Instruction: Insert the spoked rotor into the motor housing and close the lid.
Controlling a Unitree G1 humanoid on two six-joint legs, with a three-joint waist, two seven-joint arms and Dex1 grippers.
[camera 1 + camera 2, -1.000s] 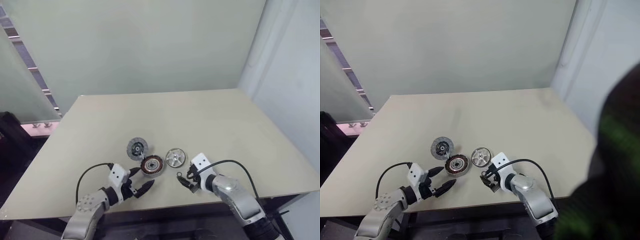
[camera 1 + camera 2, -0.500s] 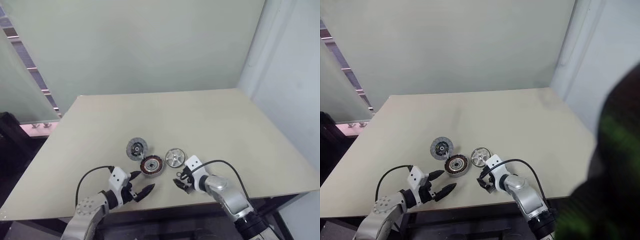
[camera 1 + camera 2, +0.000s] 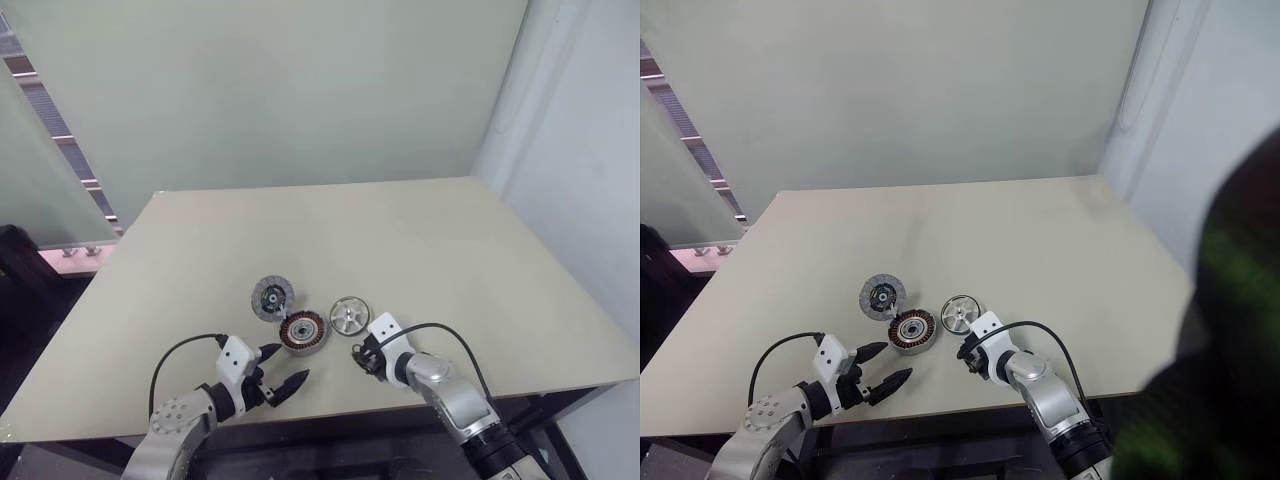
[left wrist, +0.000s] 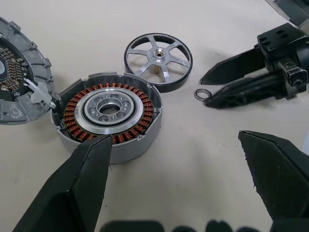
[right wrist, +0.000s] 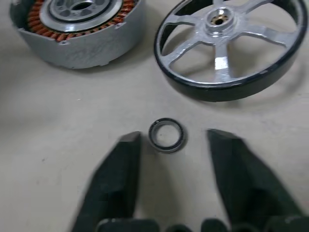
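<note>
We note three round parts lying flat near the front edge of the desk [image 3: 420, 230], left of its middle. Left end effector [image 3: 281, 382]: fingers spread wide, holding nothing, hovering by the front edge just short of the motor housing [image 4: 108, 113]. The lid [image 3: 272, 297] lies farthest left and a little further back, its rim touching or nearly touching the housing. The housing sits open side up, copper windings showing. The spoked rotor [image 4: 158, 60] lies just to its right, close beside but apart. A small black ring [image 5: 167, 135] rests on the desk in front of the rotor. Right end effector [image 5: 174, 140]: fingers partly apart, straddling the ring, not clamped.
</note>
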